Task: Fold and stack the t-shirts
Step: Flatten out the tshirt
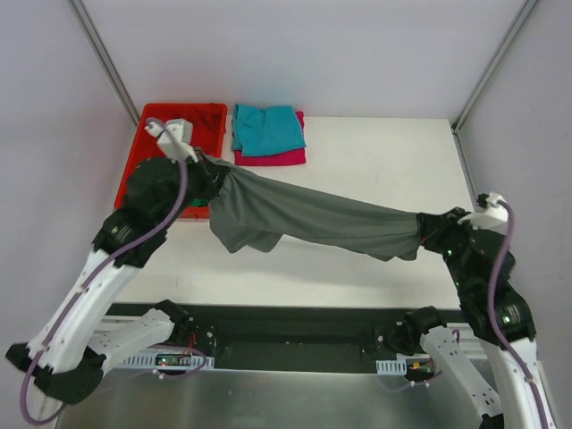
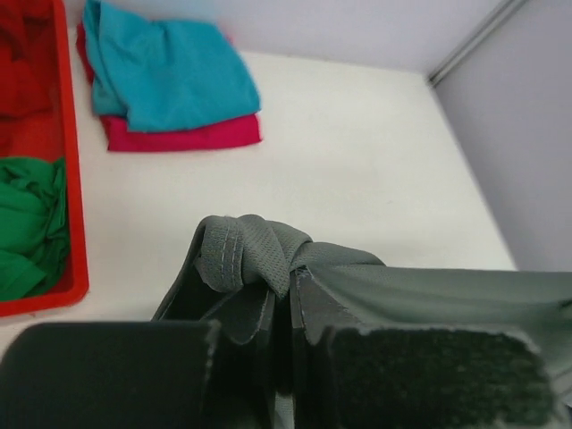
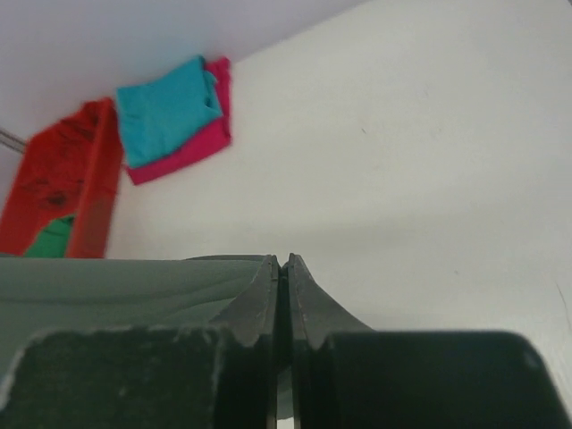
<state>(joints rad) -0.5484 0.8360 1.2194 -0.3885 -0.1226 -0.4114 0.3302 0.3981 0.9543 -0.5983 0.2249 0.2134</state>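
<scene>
A dark grey t-shirt [image 1: 304, 219] hangs stretched in the air between my two grippers, above the white table. My left gripper [image 1: 204, 163] is shut on its left end, where the cloth bunches over the fingers [image 2: 259, 255]. My right gripper [image 1: 427, 231] is shut on its right end, and the cloth [image 3: 116, 295] runs off to the left of the closed jaws. A folded teal t-shirt [image 1: 266, 128] lies on a folded magenta t-shirt [image 1: 277, 157] at the table's back. A green t-shirt [image 2: 27, 223] and a red one [image 2: 22, 54] lie in the bin.
A red plastic bin [image 1: 213, 114] stands at the back left, partly under my left arm. The white table [image 1: 384, 152] has grey walls behind and on both sides, and a dark rail along the near edge.
</scene>
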